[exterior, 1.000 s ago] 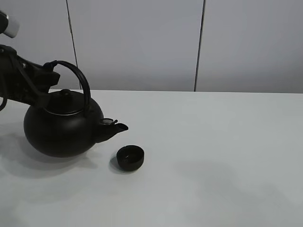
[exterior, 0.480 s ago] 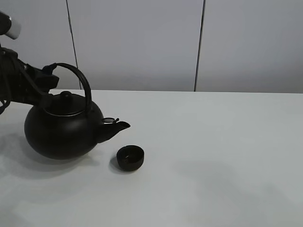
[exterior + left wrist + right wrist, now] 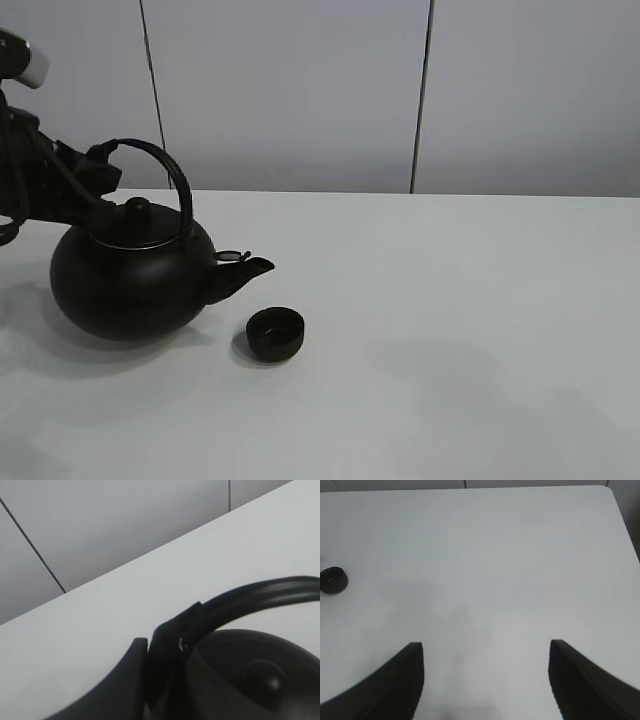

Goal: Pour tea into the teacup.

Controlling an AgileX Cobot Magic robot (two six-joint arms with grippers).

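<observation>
The left gripper clamps the kettle by its handle. The teacup sits beyond the spout, apart from that gripper. The right gripper gapes wide, with the teacup well off from it.

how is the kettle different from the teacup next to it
The kettle is far bigger than the teacup. The kettle has an arched handle, lid and spout; the teacup is a plain open bowl with no handle. The left gripper holds the kettle's handle; the teacup stands free. Both are round and black.
</observation>
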